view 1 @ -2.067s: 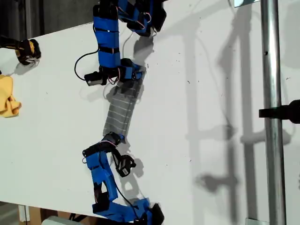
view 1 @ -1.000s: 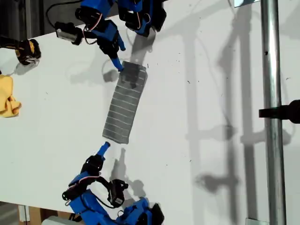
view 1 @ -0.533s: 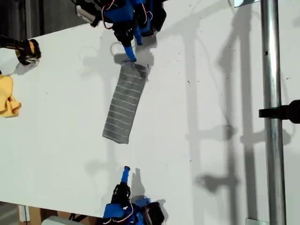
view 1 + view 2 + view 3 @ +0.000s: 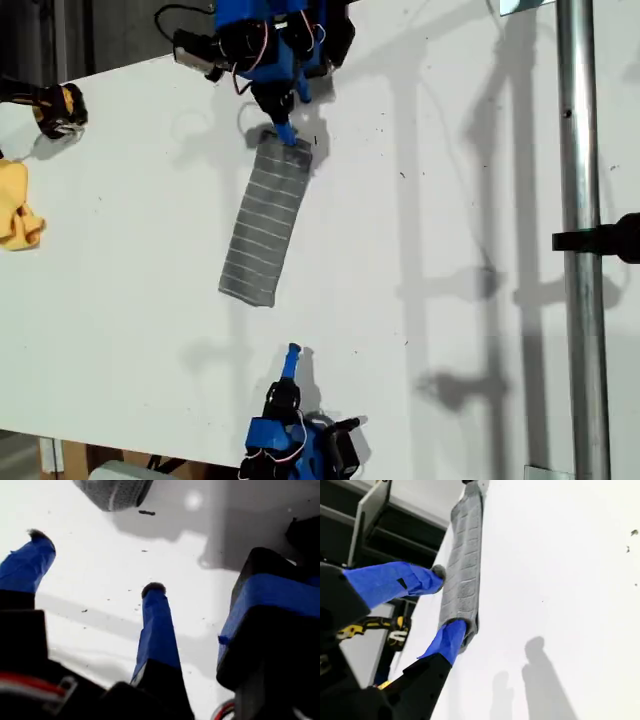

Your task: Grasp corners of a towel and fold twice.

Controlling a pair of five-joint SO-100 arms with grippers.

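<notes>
A grey striped towel point(image 4: 265, 222), folded into a narrow strip, lies on the white bench point(image 4: 450, 250); my second tool point(image 4: 447, 602) is open with its fingertips at one end, while my first tool point(image 4: 95, 562), jaws apart, hovers nearby.

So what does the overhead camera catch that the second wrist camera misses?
Only the exterior view shows my first gripper standing clear of the towel, a yellow cloth at that view's left edge, and a metal pole on its right.

Only the second wrist view shows my second gripper up close, jaws open, one fingertip either side of the towel's near end.

Both show the towel lying as a narrow striped strip on the white table.
</notes>
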